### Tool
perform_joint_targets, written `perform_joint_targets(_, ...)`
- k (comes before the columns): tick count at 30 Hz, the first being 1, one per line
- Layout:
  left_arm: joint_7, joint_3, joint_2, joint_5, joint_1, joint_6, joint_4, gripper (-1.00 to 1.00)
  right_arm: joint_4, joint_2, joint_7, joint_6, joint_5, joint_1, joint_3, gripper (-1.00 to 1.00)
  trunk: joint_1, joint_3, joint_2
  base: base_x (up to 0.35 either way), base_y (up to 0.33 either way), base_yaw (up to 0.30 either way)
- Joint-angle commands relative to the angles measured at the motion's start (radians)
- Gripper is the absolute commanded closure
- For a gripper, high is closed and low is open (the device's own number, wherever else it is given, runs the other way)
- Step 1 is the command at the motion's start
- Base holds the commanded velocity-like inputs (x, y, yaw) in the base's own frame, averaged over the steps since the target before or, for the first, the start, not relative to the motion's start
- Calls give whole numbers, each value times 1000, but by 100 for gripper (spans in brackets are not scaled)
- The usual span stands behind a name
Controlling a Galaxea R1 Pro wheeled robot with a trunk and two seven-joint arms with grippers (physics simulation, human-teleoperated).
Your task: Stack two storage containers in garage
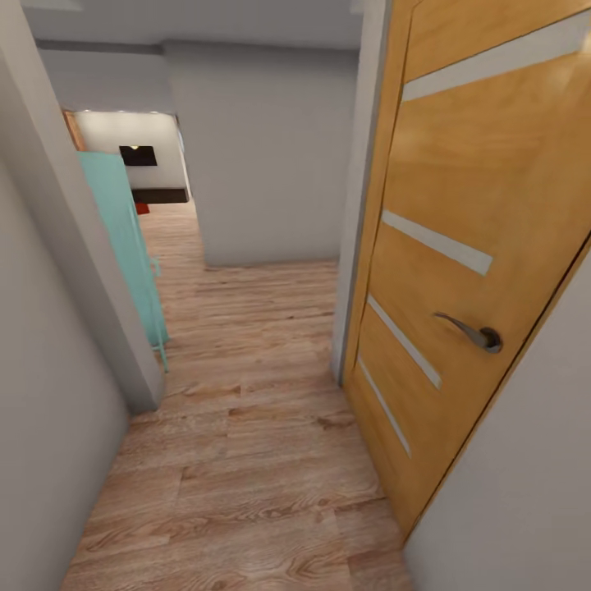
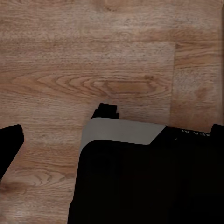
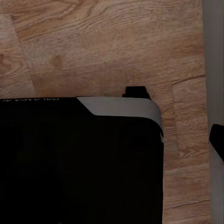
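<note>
**Robot in a hallway, bins out of sight**

No storage bin appears here, so their place cannot be told; as a judgement, such low open bins should be light and stiff, best taken by a rim wall.

The head view looks down a wood plank floor [image 1: 246, 460], a closed wooden door [image 1: 468, 246] with a lever handle [image 1: 472, 331] at 3 o'clock, a teal panel [image 1: 123, 238] at 10 o'clock, a far room at 11 o'clock.

Both wrist views look down on the robot's dark base [image 2: 149, 182] over planks. Neither pincer's opening can be told.
</note>
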Motion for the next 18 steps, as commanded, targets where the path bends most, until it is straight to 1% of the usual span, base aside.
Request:
perform_joint_targets(1,3,-3,0,8,-1,2,0,-100,3,1,-1,-4,-9,-1,8,-100,1,-1,-1,323,0,0)
perform_joint_targets(4,3,-3,0,8,-1,2,0,-100,3,3,-1,-4,-9,-1,8,-100,1,-1,-1,323,0,4)
perform_joint_targets(6,3,-3,0,8,-1,2,0,-100,3,3,-1,-4,-9,-1,9,-100,1,-1,-1,323,0,100)
perform_joint_targets(10,3,-3,0,8,-1,2,0,-100,3,3,-1,-4,-9,-1,9,-100,1,-1,-1,323,0,225)
perform_joint_targets(18,3,-3,-2,8,-1,2,0,-100,3,3,-1,-4,-9,-1,9,-100,1,-1,-1,323,0,266)
